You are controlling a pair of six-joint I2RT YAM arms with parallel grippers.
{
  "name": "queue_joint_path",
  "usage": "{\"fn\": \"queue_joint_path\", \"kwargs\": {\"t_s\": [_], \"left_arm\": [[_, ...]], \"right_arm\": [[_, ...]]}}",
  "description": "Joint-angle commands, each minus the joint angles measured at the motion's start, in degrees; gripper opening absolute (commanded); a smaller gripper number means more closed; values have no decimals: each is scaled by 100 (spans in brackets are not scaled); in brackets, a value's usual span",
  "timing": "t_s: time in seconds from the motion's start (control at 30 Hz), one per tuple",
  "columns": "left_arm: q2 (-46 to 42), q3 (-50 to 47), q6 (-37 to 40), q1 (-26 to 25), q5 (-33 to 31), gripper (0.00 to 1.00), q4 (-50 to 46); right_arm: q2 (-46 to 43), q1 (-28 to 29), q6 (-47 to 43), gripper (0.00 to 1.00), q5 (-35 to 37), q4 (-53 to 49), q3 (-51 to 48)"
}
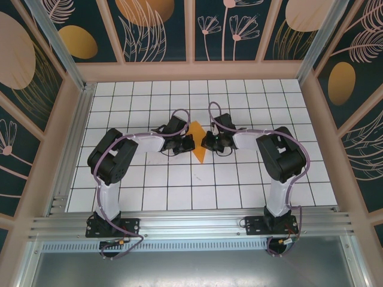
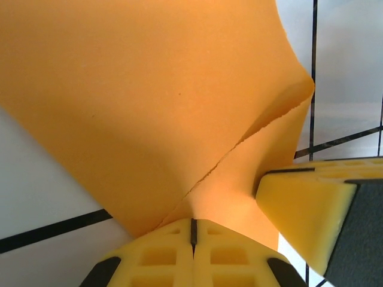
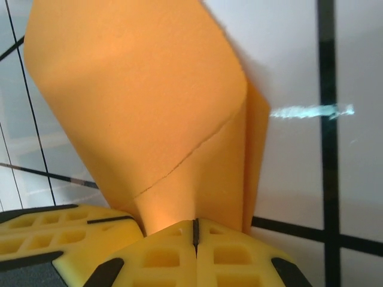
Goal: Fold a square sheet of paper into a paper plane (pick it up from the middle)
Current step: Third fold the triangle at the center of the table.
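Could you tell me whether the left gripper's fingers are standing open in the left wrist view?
No, the left gripper is shut, its yellow fingertips pressed together on the folded orange paper.

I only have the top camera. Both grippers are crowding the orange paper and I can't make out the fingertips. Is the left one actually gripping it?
Observer: Yes. On the left wrist camera the left gripper is shut on the paper, which comes out from between its closed jaws.
Operator: And the right one?
Observer: Same. On the right wrist camera the right gripper is shut on the paper too, with a ragged edge running diagonally just above the pinch.
Operator: How near are the two grips?
Observer: Very near. In the right wrist view a left fingertip sits right beside the right gripper; I can't tell whether they touch.
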Motion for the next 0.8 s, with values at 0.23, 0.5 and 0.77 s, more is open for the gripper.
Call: {"fn": "queue_joint_path", "kwargs": {"t_s": [0.23,0.5,0.77], "left_arm": [[488,-94,437,30,-379,0,-869],[520,-121,514,32,-347,0,-876],[546,-121,519,24,-356,0,-878]], "right_arm": [[230,-366,370,6,388,415,180],[545,-428,246,6,433,285,636],[702,-522,172,6,447,166,1019]]}}
